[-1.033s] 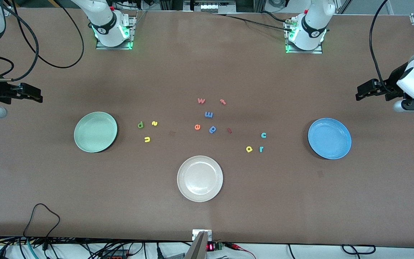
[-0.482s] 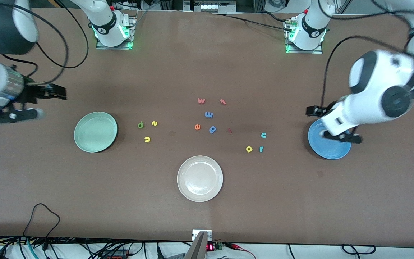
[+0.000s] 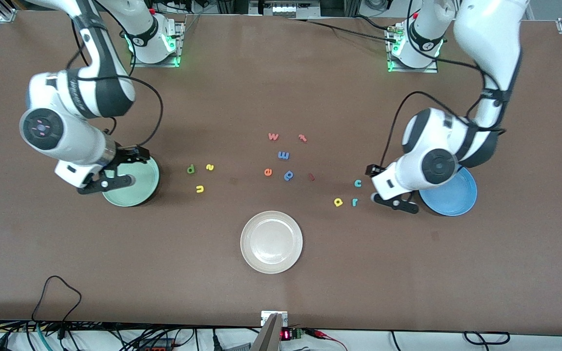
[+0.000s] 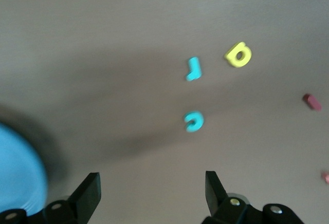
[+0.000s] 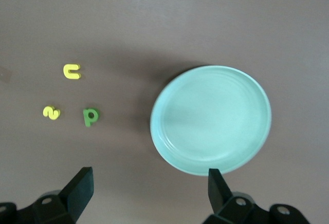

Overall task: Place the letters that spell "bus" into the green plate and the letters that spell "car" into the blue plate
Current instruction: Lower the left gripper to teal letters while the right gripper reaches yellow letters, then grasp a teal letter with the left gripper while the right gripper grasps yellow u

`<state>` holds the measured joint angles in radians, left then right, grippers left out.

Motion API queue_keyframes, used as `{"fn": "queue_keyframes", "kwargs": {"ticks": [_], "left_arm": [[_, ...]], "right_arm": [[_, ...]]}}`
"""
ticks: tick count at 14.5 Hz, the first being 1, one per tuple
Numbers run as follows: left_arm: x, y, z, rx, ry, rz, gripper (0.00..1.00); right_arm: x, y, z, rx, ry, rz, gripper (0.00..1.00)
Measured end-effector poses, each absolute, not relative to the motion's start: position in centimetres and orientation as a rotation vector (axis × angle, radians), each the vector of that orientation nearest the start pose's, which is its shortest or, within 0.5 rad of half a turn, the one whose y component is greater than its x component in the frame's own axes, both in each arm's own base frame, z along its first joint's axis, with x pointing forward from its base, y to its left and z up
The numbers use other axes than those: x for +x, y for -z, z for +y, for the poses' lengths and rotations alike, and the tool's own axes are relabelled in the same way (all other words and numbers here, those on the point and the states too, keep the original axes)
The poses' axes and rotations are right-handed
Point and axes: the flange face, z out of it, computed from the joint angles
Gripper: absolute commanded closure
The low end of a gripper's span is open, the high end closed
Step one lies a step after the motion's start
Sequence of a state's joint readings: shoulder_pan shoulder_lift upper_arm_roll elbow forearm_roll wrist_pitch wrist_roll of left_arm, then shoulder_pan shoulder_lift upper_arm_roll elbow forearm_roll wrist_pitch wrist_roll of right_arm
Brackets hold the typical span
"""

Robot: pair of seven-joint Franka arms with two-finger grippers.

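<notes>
Both arms have swung inward from the desk ends. The left gripper point(image 4: 151, 196) hovers by the teal c point(image 3: 358, 183), at 9 o'clock of the blue plate point(image 3: 456, 202). The right gripper point(image 5: 149, 193) hovers over the green plate point(image 3: 145, 191). Both sets of fingers are spread wide and empty; no letter is plated yet.

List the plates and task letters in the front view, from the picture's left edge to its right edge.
green plate → green b → yellow u → yellow s → cream-white plate → yellow a → teal r → teal c → blue plate

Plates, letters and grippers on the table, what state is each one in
green plate: empty
blue plate: empty
cream-white plate: empty
bus letters: loose on table
car letters: loose on table
left gripper: open, empty
right gripper: open, empty
</notes>
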<state>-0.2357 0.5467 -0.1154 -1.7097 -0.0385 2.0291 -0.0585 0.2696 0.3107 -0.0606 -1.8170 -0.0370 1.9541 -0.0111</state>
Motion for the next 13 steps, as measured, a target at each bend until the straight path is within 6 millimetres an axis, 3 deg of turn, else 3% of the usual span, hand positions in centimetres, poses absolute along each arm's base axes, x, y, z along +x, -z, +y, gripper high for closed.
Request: {"fn": "queue_keyframes", "kwargs": {"ticks": [2, 3, 6, 13], "left_arm": [[60.7, -22.6, -22.9, -3.14, -0.378, 0.41, 0.15], [60.7, -21.1, -23.0, -3.144, -0.374, 0.405, 0.15], [60.5, -18.0, -23.5, -3.146, -0.386, 0.369, 0.2], [59.6, -17.3, -25.3, -3.136, -0.403, 0.348, 0.32]], "right_arm": [[60.1, -33.3, 14.9, -3.184, -0.242, -0.362, 0.46], [60.1, -32.2, 16.0, -3.185, -0.23, -0.348, 0.51], [60.1, -29.1, 19.1, -3.158, -0.199, -0.326, 0.52], [59.7, -24.6, 22.7, -3.162, -0.145, -0.283, 0.52]]}}
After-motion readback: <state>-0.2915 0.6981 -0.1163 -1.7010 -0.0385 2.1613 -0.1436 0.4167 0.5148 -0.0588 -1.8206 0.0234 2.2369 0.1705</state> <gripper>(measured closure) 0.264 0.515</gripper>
